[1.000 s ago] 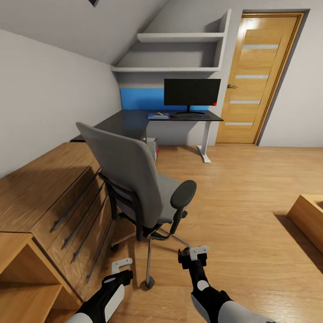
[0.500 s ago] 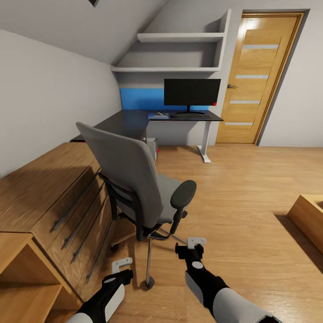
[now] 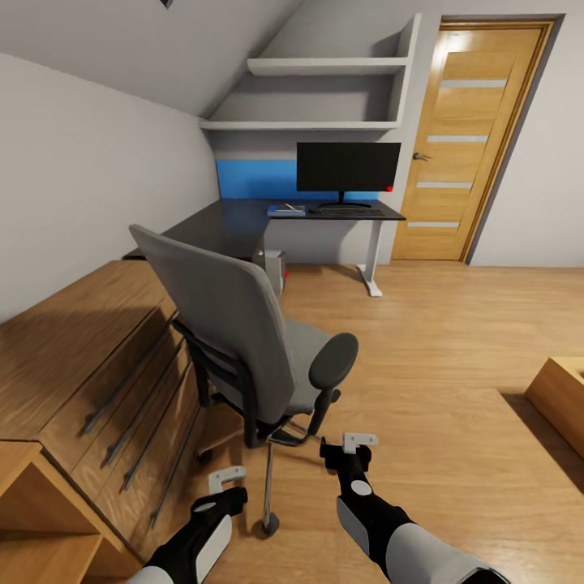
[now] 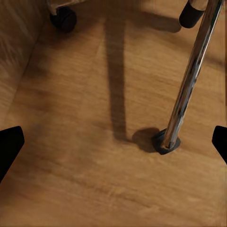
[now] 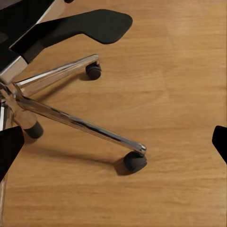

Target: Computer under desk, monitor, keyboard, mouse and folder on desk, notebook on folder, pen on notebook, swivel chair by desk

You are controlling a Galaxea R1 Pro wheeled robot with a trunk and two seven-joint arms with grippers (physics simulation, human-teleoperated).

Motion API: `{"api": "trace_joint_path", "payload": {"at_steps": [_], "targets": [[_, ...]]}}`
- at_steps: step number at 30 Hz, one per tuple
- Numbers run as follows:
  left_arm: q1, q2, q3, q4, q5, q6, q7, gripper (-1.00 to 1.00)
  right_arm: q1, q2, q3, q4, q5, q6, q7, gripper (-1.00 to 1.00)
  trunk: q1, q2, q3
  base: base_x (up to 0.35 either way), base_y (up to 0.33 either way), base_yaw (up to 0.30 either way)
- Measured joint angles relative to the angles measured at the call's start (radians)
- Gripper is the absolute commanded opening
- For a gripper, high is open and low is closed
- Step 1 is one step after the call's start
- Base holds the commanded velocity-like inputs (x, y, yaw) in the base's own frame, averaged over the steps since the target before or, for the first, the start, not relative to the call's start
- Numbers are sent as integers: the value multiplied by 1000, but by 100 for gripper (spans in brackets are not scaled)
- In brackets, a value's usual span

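Observation:
The grey swivel chair [image 3: 231, 324] stands just ahead of me with its back towards me, and the backrest hides most of the seat. Beyond it, the dark desk [image 3: 227, 225] carries the black monitor [image 3: 347, 168] with the keyboard [image 3: 342, 209] in front of it. A flat blue item [image 3: 286, 210] lies left of the keyboard, too small to identify. The computer [image 3: 276, 268] sits under the desk. My left gripper [image 3: 224, 478] is open above the floor by a chrome chair leg [image 4: 187, 90]. My right gripper [image 3: 358, 444] is open near the chair base [image 5: 71, 120] and below the armrest [image 5: 80, 26].
A wooden chest of drawers [image 3: 89, 365] runs along the left wall, close to the chair. A wooden door [image 3: 462, 146] is at the back right and wall shelves [image 3: 324, 97] hang above the desk. A wooden box corner [image 3: 564, 397] juts in at the right. Open floor lies to the right.
The view has crept forward, so the chair looks slightly larger. My right gripper has risen and edged towards the chair base. The left arm is nearly unchanged.

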Motion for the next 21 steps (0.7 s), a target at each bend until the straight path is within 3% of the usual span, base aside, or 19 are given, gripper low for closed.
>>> {"api": "trace_joint_path", "payload": {"at_steps": [1, 5, 8, 13, 21], "targets": [[0, 0, -23, 0, 1, 0, 0, 100, 0, 0, 0, 0, 5, -1, 0, 100, 0, 0, 0, 79, 65, 0], [0, 0, -50, 0, 1, -2, 1, 100, 1, 0, -10, 2, 2, -5, -2, 100, 0, 0, 0, 195, 148, 0], [0, 0, -55, 1, 1, -1, 1, 100, 1, 0, 0, 0, 11, -1, 12, 100, 0, 0, 0, 142, 66, 0], [0, 0, -57, 0, 1, -1, 1, 100, 1, -1, -16, 3, -2, -7, 27, 100, 0, 0, 0, 101, 10, 0], [0, 0, -58, 1, 1, -1, 0, 100, 1, 0, -2, 0, 11, -1, 39, 100, 0, 0, 0, 225, -103, 0]]}}
